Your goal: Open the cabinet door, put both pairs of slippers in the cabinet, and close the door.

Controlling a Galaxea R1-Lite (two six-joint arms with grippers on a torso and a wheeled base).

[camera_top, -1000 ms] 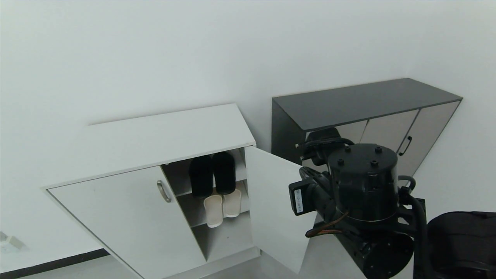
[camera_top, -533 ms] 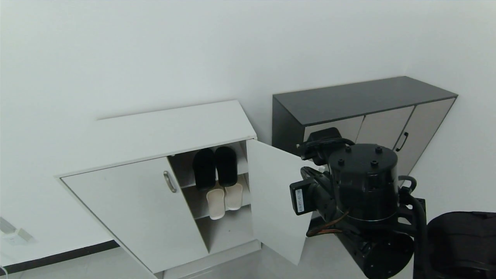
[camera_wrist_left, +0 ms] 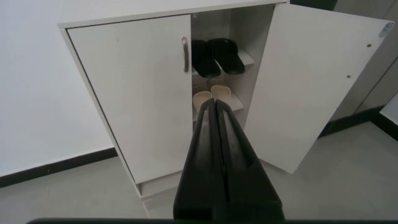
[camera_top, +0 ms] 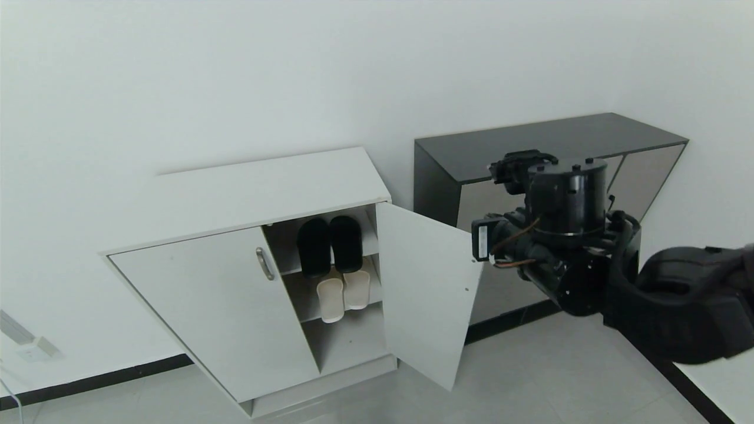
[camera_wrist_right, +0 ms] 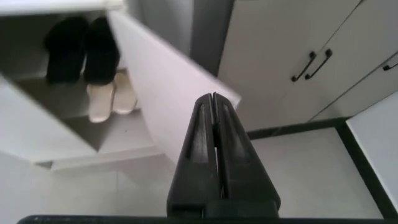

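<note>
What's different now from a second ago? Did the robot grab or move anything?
The camera has shifted a little. The right arm has lifted and stretched forward, beside the free edge of the open door. Nothing was grabbed or released. The door stays open, and the black slippers and cream slippers sit on their shelves in the white cabinet as before.

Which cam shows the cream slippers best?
Head view: both cream slippers in plain sight, side by side below the black pair. Left wrist view: the left pincer covers their near ends. Right wrist view: both seen, from the side.
</note>
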